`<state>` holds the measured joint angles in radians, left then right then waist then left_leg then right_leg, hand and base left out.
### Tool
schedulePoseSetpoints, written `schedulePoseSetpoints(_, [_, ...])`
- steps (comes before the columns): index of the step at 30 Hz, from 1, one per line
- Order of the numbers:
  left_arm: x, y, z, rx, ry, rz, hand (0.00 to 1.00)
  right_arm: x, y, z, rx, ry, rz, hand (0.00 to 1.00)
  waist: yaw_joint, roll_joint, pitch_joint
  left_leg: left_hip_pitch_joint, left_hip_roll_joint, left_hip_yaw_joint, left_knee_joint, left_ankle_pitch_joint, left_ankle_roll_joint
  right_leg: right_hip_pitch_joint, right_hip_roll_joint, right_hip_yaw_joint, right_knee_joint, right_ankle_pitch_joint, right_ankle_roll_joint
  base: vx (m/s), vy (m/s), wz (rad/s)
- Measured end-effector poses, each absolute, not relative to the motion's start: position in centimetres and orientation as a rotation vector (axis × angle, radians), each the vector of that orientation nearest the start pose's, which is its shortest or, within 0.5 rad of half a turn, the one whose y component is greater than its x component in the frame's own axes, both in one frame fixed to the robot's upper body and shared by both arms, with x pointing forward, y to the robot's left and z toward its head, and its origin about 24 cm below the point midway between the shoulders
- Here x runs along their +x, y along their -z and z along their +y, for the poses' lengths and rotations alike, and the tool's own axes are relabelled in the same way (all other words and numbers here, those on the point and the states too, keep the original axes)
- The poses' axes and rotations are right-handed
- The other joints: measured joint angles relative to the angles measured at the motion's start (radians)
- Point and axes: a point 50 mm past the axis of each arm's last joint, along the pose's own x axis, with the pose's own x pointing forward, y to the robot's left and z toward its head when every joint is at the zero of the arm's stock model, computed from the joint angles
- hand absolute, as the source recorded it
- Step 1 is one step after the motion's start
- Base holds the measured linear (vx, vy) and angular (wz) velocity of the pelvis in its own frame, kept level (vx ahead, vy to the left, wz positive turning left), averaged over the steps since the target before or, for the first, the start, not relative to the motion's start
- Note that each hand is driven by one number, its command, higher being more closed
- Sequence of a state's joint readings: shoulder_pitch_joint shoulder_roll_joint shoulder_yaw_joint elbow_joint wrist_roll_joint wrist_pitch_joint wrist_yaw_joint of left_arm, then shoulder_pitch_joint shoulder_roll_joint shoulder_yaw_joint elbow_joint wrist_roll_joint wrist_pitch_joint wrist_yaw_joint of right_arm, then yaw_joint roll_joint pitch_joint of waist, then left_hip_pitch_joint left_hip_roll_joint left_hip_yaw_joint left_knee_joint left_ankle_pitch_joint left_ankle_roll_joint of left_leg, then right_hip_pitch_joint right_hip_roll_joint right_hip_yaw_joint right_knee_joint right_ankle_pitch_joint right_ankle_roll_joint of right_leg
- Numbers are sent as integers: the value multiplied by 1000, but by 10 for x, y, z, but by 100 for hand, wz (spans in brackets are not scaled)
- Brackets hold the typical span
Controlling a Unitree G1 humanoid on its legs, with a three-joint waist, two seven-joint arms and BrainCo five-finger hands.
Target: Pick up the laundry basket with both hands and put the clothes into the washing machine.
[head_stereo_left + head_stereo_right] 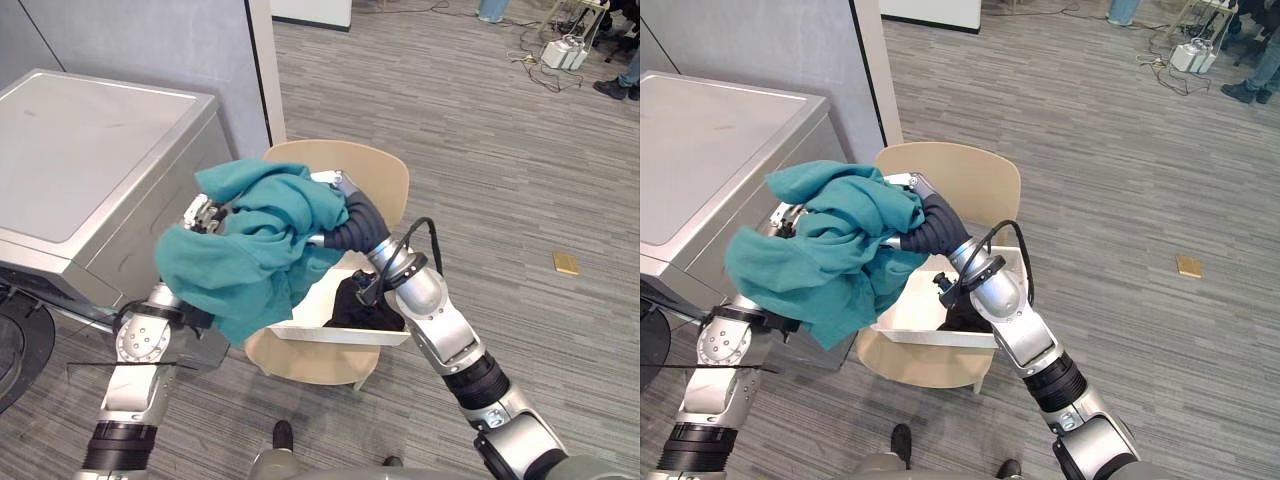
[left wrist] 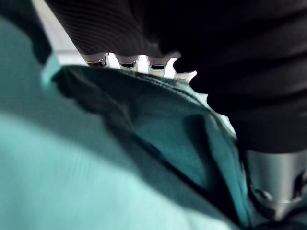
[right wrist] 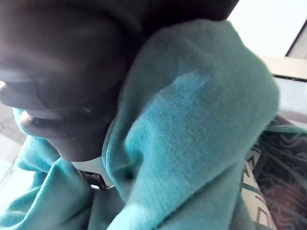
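- The teal garment (image 1: pixel 260 250) is up in the air, bunched above the white laundry basket (image 1: pixel 345 335), draped across both arms.
- The left hand (image 1: pixel 203 214) is buried under the cloth on the side away from the basket. Clenched or loose? I can't tell.
- The right hand (image 1: pixel 345 187) is over the basket's far edge with the cloth wrapped over it. I can't tell its grasp either.
- The basket itself sits on the beige chair (image 1: pixel 370 165) with nobody holding it, and a dark garment (image 1: pixel 365 305) lies inside.
- The washing machine (image 1: pixel 90 160) stands just beside the basket, on the robot's left.
- To do this well, I'd say: keep the bundle high enough that the hanging tail clears the basket rim, then swing both arms together toward the machine.
- The arms want to stay close together, or the cloth may sag and slip off between them.
- The drum opening isn't plainly visible from here, so the approach should come low at the machine's front face, not its lid.
- As for writing, I can read no label or lettering on the machine, basket or cloth.
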<state>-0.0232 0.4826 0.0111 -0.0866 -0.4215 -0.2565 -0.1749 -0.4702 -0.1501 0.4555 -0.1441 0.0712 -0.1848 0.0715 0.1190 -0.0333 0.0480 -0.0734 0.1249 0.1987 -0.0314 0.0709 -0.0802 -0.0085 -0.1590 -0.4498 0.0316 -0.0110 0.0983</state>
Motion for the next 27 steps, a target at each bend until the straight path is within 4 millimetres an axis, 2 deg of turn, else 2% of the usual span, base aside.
schedulePoseSetpoints(6, [255, -116, 211, 82, 246, -358, 0, 261, -188, -21, -53, -703, -692, 100, -20, 0, 0, 9, 0, 8, -6, 0, 0, 1, 0, 9, -1, 1, 0, -11, 5, -4])
schedulePoseSetpoints(14, [264, -117, 180, 98, 398, -341, 0, 258, -187, -16, -17, -733, -674, 100, -32, 0, 0, 4, -1, 23, -9, 0, 0, -16, 0, 24, -3, 9, -1, -7, 5, -5])
schedulePoseSetpoints(20, [269, -116, 169, 121, 465, -322, 0, 258, -187, -14, 9, -751, -663, 100, -50, 0, 0, 1, -1, 26, -12, 0, 0, -21, 1, 26, -5, 9, -2, 0, 1, -1])
schedulePoseSetpoints(21, [270, -116, 166, 126, 479, -319, 100, 258, -187, -14, 12, -752, -661, 100, -50, 0, 0, 0, 0, 27, -12, 0, 0, -22, 1, 28, -5, 10, -2, -3, 5, -4])
schedulePoseSetpoints(27, [274, -115, 158, 134, 515, -309, 100, 259, -184, -14, 25, -766, -628, 100, -54, 0, 0, 0, 0, 37, -14, 0, 0, -29, 1, 39, -5, 12, -3, -2, 4, -4])
